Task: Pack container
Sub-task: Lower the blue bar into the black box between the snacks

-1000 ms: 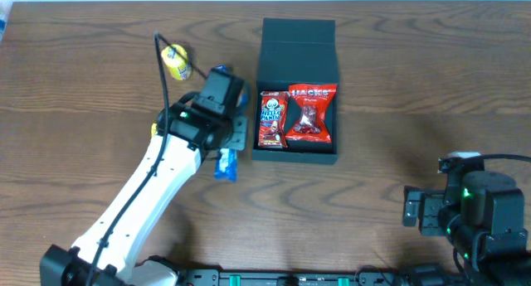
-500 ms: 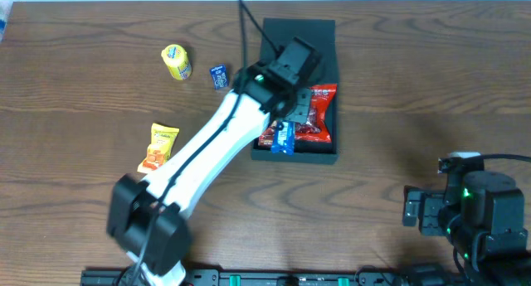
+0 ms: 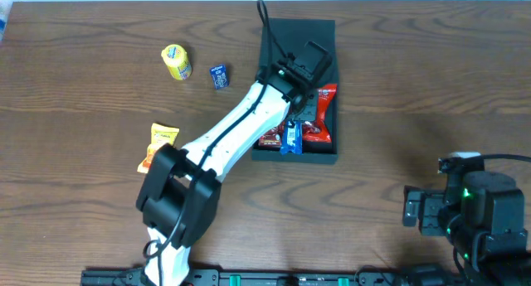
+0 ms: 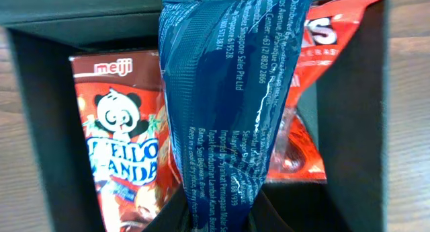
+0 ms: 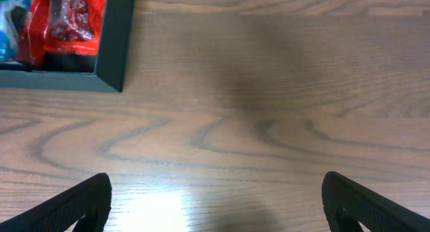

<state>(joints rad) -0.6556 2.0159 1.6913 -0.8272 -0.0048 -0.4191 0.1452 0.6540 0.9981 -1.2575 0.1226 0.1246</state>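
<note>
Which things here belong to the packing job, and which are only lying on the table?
Job in hand:
- container
- blue packet, gripped by the left end effector over the container
- Hello Panda packet and red packet, already inside

Lying about on the table, untouched, perhaps next to pack:
- yellow snack
- small blue packet
- orange packet

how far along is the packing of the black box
Done: a red Hello Panda packet and a red snack packet lie in the matte black square container. In hand: the left gripper holds a blue foil packet over it. Left: a yellow round snack, small blue packet and orange packet on the table.
</note>
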